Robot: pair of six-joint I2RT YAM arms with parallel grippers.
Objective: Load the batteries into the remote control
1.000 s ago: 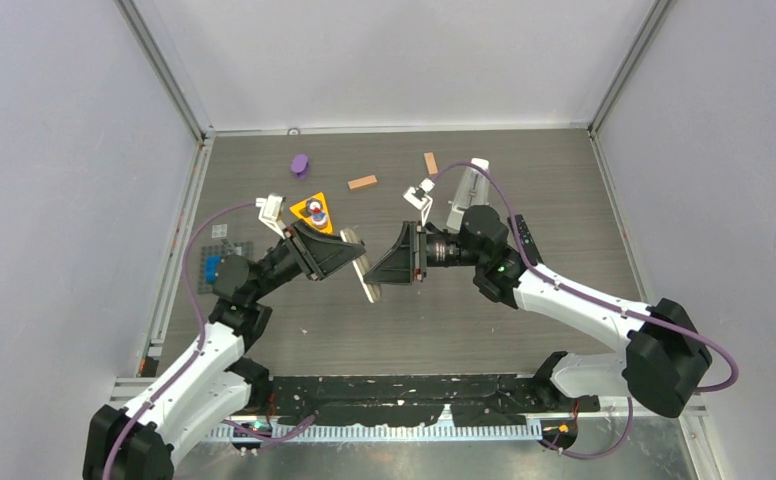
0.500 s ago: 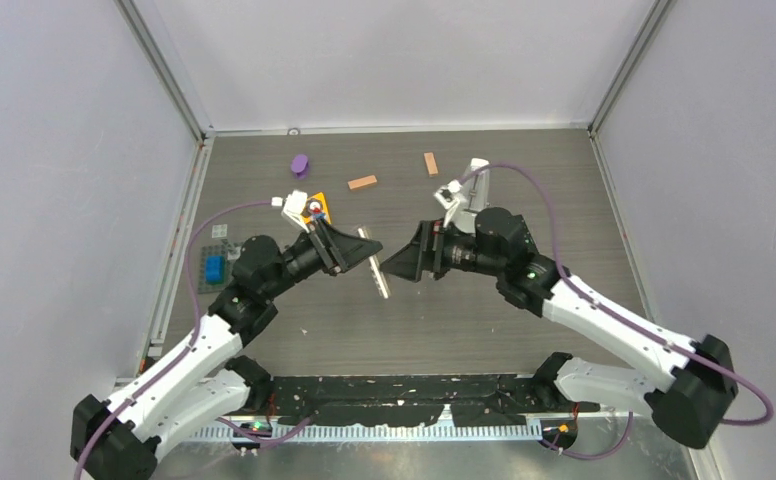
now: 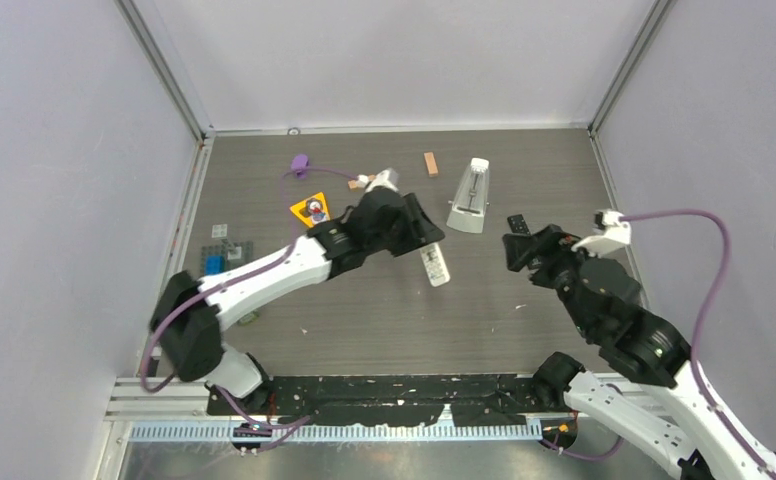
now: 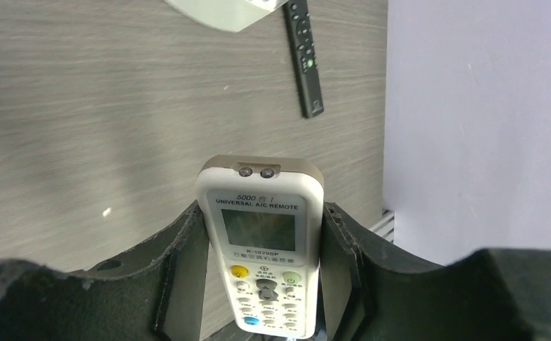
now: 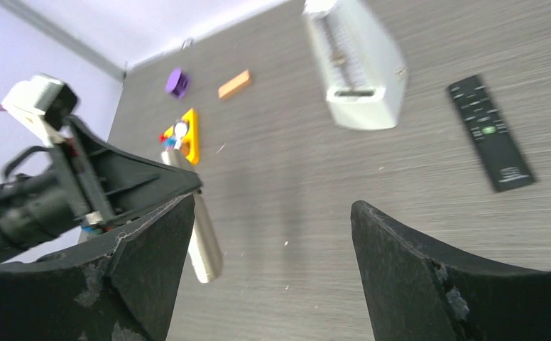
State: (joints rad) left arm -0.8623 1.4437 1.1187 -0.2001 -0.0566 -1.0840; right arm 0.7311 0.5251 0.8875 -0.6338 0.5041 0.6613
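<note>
- The left hand point(image 4: 260, 217) grasps the white remote point(image 4: 260, 249) by its long edges near the screen end, probably to steady it for loading.
- The right hand point(image 5: 273, 206) hangs released and empty, well apart.
- The remote's long axis runs out from the hand toward the bench's point(image 3: 364, 310) near edge, screen up, so its battery bay likely faces down.
- No batteries can be made out.

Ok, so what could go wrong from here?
The white remote is pinched by its sides in the left end effector alone, its button end sticking out, so it could slip or twist. The right end effector is open and empty, and a black remote lies near it: it might go for the wrong thing.
</note>
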